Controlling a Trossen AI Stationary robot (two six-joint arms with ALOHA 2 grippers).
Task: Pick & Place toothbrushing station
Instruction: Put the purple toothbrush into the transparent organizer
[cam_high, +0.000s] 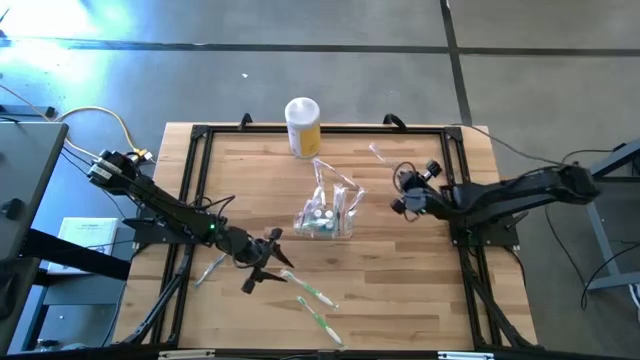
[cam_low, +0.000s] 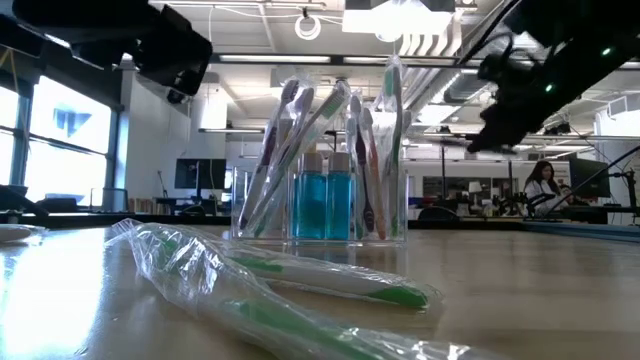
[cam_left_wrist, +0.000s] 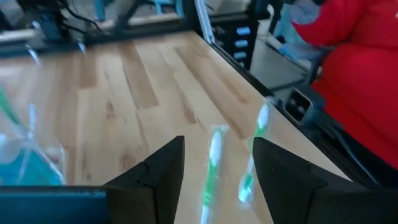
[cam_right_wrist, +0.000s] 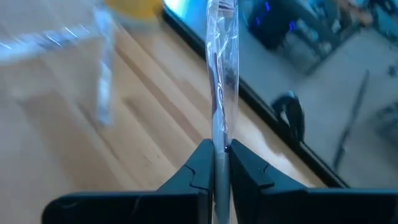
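**Station loading: right arm carrying a wrapped toothbrush, left arm staged to take it over**

**Position of the station.** The toothbrushing station (cam_high: 325, 215) stands near the middle of the table (cam_high: 420, 300), in front of the yellow canister (cam_high: 303, 127) at the far edge. The low view shows it upright, with several toothbrushes standing in its compartments and blue bottles (cam_low: 322, 205) at its centre.

**Right arm.** The right gripper (cam_right_wrist: 219, 163) is raised above the table to the right of the station. Its fingers are clamped on a wrapped toothbrush (cam_right_wrist: 222, 81), which projects forward from between them. Whether the item is a brush of the same type as the green ones cannot be told; only clear wrap and a pale shaft show.

**Left arm.** The left gripper (cam_high: 262, 262) is raised over the near-left part of the table. Its fingers are spread with nothing between them. Two green toothbrushes (cam_high: 312, 300) in clear wrap lie just beyond it, toward the near edge; a further pale one (cam_high: 209, 269) lies to its left.

**Step in hand.** Judged from this layout, the right arm is in the transport phase toward the left gripper, which is lined up to take the brush over.

**Next move.**
- Right: bring the brush to the left gripper, then release once the left holds it. The thin wrap may catch on the fingers.
- Left: stay raised and take the brush from the right gripper.
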